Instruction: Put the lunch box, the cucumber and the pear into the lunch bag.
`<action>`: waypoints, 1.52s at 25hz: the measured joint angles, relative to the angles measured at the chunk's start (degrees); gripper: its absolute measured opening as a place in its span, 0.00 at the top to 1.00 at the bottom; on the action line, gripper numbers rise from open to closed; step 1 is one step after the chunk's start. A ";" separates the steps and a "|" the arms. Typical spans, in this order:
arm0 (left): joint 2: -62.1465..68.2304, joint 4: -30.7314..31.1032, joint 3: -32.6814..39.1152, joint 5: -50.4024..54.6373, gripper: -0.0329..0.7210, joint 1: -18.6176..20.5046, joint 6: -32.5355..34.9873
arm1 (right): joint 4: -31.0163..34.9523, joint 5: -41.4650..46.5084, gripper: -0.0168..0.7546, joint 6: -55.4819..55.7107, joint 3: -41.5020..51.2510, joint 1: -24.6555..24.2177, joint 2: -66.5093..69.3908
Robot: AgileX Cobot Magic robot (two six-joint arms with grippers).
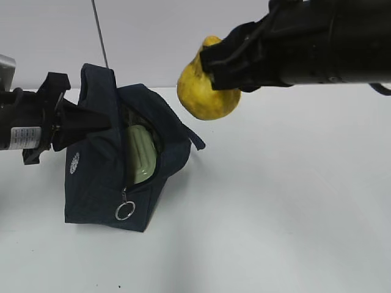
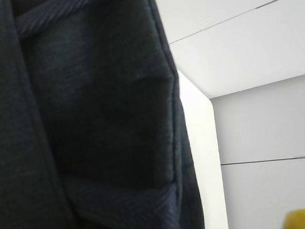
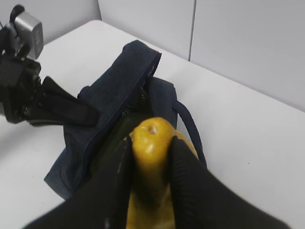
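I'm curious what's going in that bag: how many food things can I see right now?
2. A yellow pear is held in the air by the right gripper above the blue bag. A green-lidded lunch box sits inside the bag. More may be hidden deeper inside.

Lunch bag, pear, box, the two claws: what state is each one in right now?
lunch bag: unzipped, flap held up.
lunch box: inside the bag, lid on.
pear: gripped in the air, not yet in the bag.
left claw: shut on the bag's flap.
right claw: shut on the pear.
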 joint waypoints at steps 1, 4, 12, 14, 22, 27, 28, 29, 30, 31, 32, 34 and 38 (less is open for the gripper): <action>0.00 0.00 0.00 0.23 0.98 0.00 0.00 | 1.40 -0.78 0.72 0.00 -0.23 0.00 1.36; 0.00 0.00 0.00 0.68 0.98 0.00 0.00 | 5.24 -1.41 0.72 0.00 -2.50 0.00 6.19; 0.00 0.00 0.00 1.76 0.98 0.00 1.31 | 11.46 -1.07 0.72 0.00 -12.73 0.00 18.49; 0.00 0.00 0.00 1.81 0.98 0.00 1.43 | 11.70 -0.85 0.72 0.00 -14.85 0.36 21.05; 0.00 0.00 0.00 1.87 0.98 0.00 1.91 | 14.24 6.07 0.67 -1.31 -22.63 0.58 31.19; 0.00 0.00 0.00 2.12 0.98 0.00 2.26 | 16.73 9.84 0.46 -2.98 -27.70 0.58 34.76; 0.00 0.00 0.00 2.12 0.98 0.00 2.37 | 17.11 9.87 0.44 -3.81 -28.48 0.58 35.11; 0.00 0.00 0.00 2.12 0.98 0.00 2.37 | 17.25 10.12 0.42 -4.51 -29.20 0.58 35.10; 0.00 0.00 0.00 2.12 0.98 0.00 2.46 | 17.29 10.13 0.42 -5.35 -29.85 0.58 35.10; 0.00 0.00 0.00 2.12 0.98 0.00 2.45 | 17.17 10.21 0.41 -6.33 -30.40 0.58 35.00; 0.00 0.00 0.00 2.12 0.98 0.00 2.45 | 16.51 10.21 0.41 -7.06 -30.56 0.58 34.71; 0.00 0.00 0.00 2.12 0.98 0.00 2.52 | 14.26 11.15 0.41 -7.99 -30.66 0.23 33.81; 0.00 0.00 0.00 2.12 0.98 0.00 2.52 | 10.77 16.29 0.41 -7.56 -30.69 -1.31 31.58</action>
